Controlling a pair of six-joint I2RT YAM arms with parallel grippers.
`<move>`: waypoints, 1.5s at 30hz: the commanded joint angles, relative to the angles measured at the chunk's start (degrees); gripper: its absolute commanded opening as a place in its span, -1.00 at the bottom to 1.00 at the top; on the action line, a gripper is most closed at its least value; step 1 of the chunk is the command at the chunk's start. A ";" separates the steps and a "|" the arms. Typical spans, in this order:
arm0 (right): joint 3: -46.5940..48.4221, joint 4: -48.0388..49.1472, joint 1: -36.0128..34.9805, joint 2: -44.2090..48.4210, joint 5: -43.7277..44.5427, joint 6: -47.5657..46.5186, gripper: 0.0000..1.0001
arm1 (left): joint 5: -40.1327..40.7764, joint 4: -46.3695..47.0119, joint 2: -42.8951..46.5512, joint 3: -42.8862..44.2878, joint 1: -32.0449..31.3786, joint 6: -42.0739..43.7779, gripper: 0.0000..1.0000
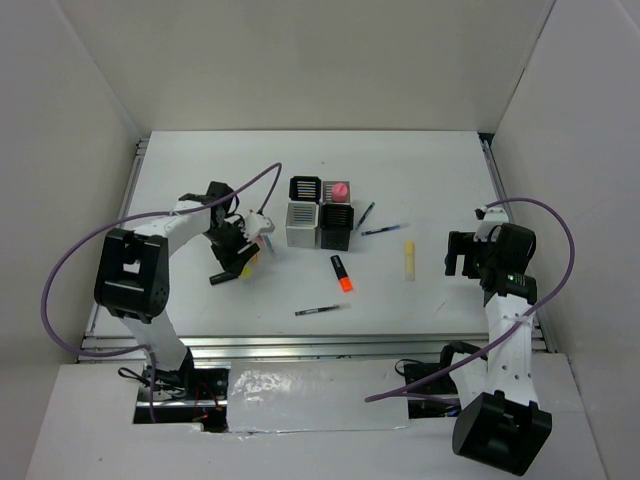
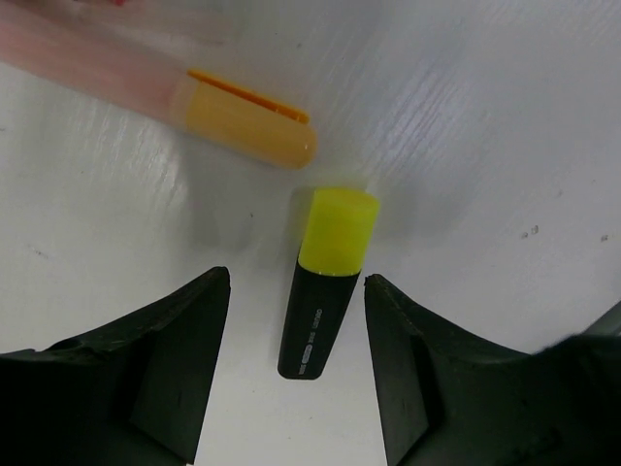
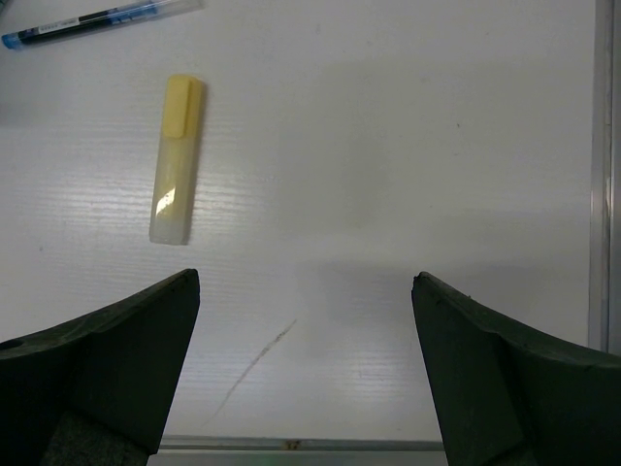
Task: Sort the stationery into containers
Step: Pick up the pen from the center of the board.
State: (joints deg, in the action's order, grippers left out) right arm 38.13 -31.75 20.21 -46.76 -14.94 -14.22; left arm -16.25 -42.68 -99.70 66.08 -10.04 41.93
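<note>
1. Step in hand: pick-up. The left gripper (image 2: 296, 291) is released, its jaws astride the yellow highlighter (image 2: 325, 291) lying on the bench (image 1: 430, 170), with a gap on each side.
2. Next move, as judged: clench on the barrel, lift, and carry to the containers (image 1: 320, 213) at 2 o'clock.
3. The right gripper (image 3: 306, 291) hangs released and empty; a pale yellow highlighter (image 3: 175, 160) lies at its 10 o'clock.
4. The print on the yellow highlighter's barrel is illegible.
</note>
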 commanded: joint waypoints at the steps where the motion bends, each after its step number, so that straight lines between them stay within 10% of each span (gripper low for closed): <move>1: 0.19 0.81 0.36 -0.08 0.70 -0.20 0.92 | 0.34 0.92 -1.55 -0.16 -1.38 1.40 0.39; 8: 0.19 0.81 0.36 -0.17 0.70 -0.11 0.92 | 3.15 5.49 -2.25 -4.21 -3.14 0.61 0.36; 22: 0.10 1.07 0.27 0.00 0.97 0.15 0.91 | 2.72 2.87 -0.50 -5.09 -3.14 0.96 -0.41; 35: 0.01 1.07 0.36 0.45 0.88 0.24 0.91 | -21.17 -11.82 12.06 12.47 3.27 -3.07 -1.00; 40: -0.07 1.16 0.36 0.36 0.88 0.24 0.91 | -36.18 5.45 18.30 10.67 5.82 -16.15 -1.00; 45: -0.07 1.16 0.36 0.18 0.96 0.24 0.91 | -37.46 46.14 22.27 0.46 3.19 -36.82 -1.00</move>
State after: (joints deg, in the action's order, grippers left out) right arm 38.13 -31.75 20.21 -47.07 -14.28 -14.20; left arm -48.10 -22.57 -78.26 69.97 -5.15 18.98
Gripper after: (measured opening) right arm 0.958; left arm 0.428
